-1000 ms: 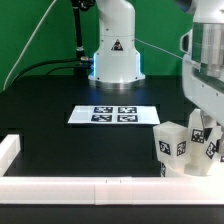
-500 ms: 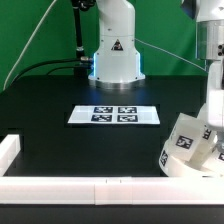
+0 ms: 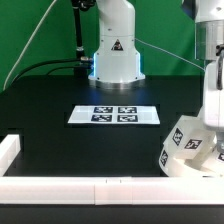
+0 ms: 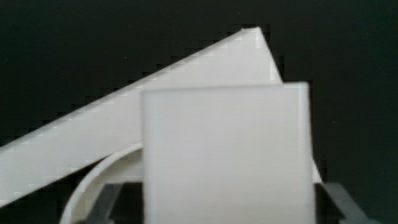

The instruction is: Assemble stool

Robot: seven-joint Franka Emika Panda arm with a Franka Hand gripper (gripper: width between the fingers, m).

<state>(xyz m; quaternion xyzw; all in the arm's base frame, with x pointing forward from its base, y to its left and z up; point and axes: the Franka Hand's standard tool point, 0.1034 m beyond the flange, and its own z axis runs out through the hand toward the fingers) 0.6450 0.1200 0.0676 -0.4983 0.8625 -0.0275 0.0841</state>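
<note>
**Stool leg slanting up from the flat seat at the near right corner**

Black covers the whole surface (image 3: 50,105), with a green backdrop behind it and the arm's white base (image 3: 116,55) standing at the far edge. Just in front of that base, the marker board (image 3: 114,114) lies flat with its four tags facing up. White border bars (image 3: 70,187) run along the near edge, and a short one turns the near left corner.

At the near right corner, as the exterior view shows it, a stool leg slants up from the flat round seat (image 3: 192,148), its lower edge down by the border bar. Several black-and-white tags show on its faces and on the seat. The arm (image 3: 213,90) comes down directly above it, and the end effector is hidden there, but its fingers are partly open.

From the wrist view, a flat white block (image 4: 222,150) fills the middle, with a slanted white edge behind it and a curved white rim low beside it.
</note>
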